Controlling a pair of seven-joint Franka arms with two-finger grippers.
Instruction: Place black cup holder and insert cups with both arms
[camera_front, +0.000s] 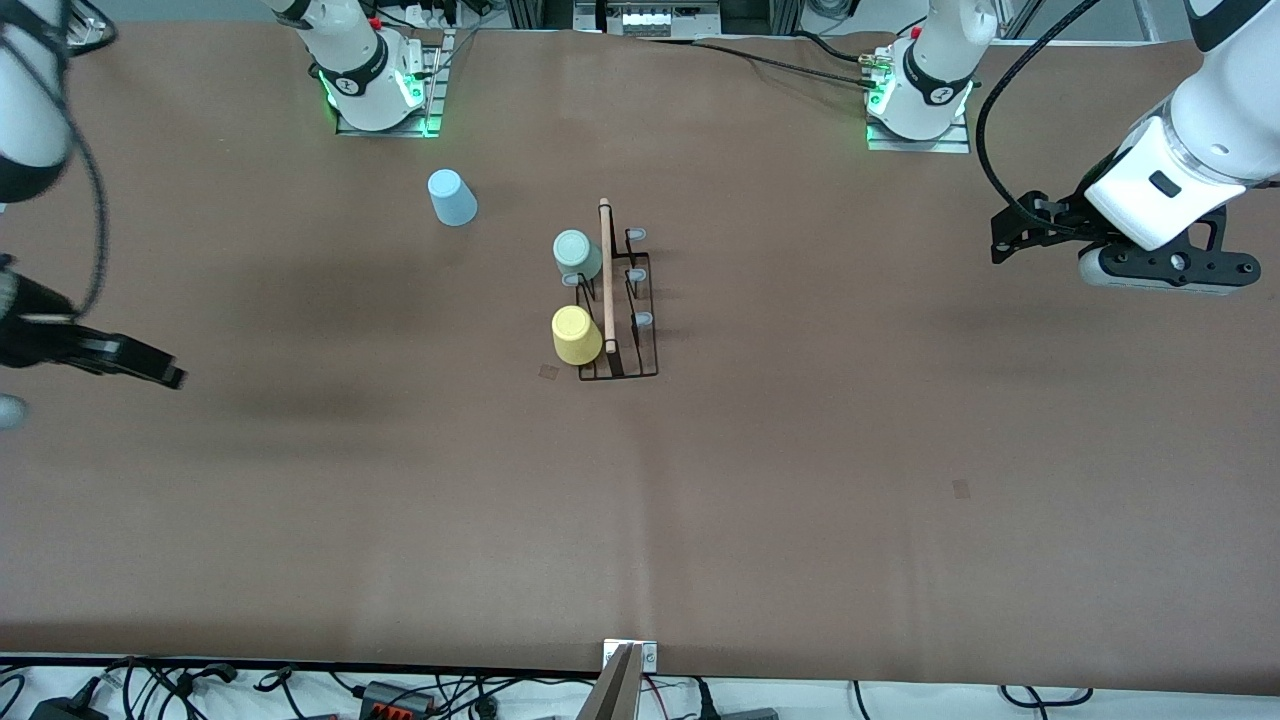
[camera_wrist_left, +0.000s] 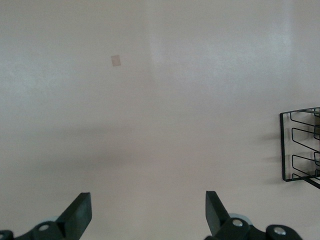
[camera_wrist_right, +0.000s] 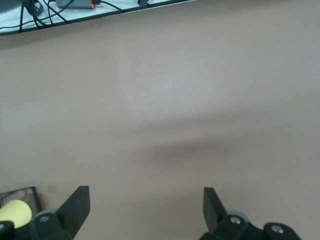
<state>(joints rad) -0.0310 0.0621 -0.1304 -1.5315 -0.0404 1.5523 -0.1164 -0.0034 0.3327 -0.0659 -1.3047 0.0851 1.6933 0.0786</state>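
Thin black wire cup holder (camera_front: 620, 310) mid-table carrying sage green cup (camera_front: 577, 255) and yellow cup (camera_front: 576, 334), left gripper (camera_wrist_left: 149, 212) and right gripper (camera_wrist_right: 146, 210) both spread wide, empty, over bare table.

black wire holder (camera_front: 625, 330) with a pale wooden rod (camera_front: 606, 275) and grey-blue tips. cups: one sage green (camera_front: 577, 255), one yellow (camera_front: 576, 335), one light blue (camera_front: 452, 197). plain brown table (camera_front: 800, 480). white arms, black grippers.
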